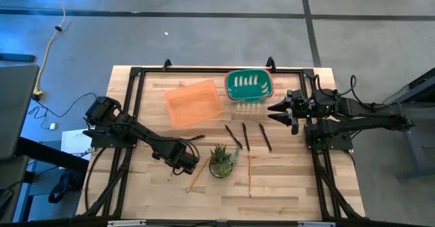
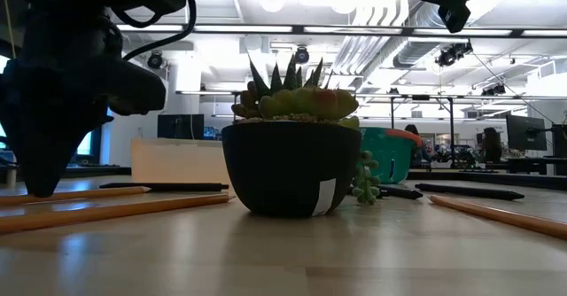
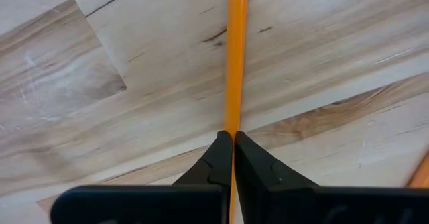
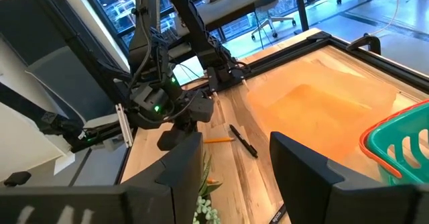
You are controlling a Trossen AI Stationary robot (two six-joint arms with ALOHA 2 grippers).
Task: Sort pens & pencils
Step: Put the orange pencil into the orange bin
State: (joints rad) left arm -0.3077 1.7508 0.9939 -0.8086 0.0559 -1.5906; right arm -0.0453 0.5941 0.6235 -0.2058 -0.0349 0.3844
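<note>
Pencil (image 3: 234, 56), thin orange wood, pinched by left gripper (image 3: 232, 138) jaws against pale grained desk (image 3: 100, 70); right gripper (image 4: 234, 158) jaws spread, empty.

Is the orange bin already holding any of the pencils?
No, the orange bin looks empty; the pencils lie on the table.

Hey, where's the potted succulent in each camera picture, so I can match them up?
High view: potted succulent sits on the table's near half, right of the left gripper.
Low view: it fills the centre.
Left wrist view: not in it.
Right wrist view: only leaf tips between the right gripper's fingers.
Shared landmark: the teal basket, behind the plant in the low view, at the right wrist view's edge.
</note>
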